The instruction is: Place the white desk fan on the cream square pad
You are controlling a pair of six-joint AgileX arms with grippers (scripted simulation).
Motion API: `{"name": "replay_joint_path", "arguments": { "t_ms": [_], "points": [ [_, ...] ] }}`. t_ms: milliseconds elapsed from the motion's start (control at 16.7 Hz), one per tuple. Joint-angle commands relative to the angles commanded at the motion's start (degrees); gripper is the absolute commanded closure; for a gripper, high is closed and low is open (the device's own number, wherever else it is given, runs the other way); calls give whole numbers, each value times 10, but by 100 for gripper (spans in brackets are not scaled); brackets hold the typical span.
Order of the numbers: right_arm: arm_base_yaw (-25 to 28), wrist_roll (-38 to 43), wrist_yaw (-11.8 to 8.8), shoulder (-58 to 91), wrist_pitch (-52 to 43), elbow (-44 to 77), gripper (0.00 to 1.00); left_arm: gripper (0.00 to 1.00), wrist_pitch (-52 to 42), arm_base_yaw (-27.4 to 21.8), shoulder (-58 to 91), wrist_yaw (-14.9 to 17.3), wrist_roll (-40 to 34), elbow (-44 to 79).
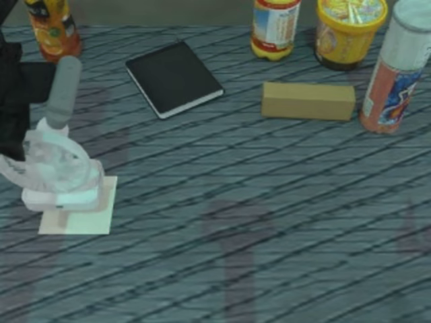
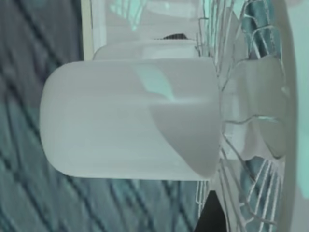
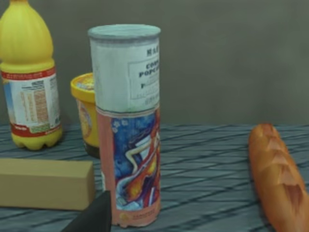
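The fan (image 1: pixel 57 171) stands at the left side of the bench (image 1: pixel 269 222), its base on the pad (image 1: pixel 91 219) and overhanging the pad's left edge. The grille faces partly upward, and the grey rounded knob (image 1: pixel 64 91) rises behind it. The left arm (image 1: pixel 17 94) sits at the far left edge, dark and just behind the fan. The left wrist view is filled by the fan's knob (image 2: pixel 130 118) and grille (image 2: pixel 251 116) at close range; only a dark finger tip of the left pincer shows there, at the bottom edge, so its state cannot be told.

The right arm is outside the top view. In the right wrist view, one dark finger tip (image 3: pixel 94 215) shows near the popcorn can (image 3: pixel 128 121); its state cannot be told.

Well apart from the fan lie a black slab (image 1: pixel 174 77) and a box (image 1: pixel 308 101).
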Motion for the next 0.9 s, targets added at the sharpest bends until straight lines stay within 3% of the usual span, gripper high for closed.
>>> {"name": "replay_joint_path", "arguments": {
  "t_ms": [840, 900],
  "points": [
    [0, 0, 0, 0, 0, 0, 0, 100, 77, -2, 8, 0, -2, -69],
    [0, 0, 0, 0, 0, 0, 0, 92, 77, -2, 8, 0, -2, -69]
  ]
}}
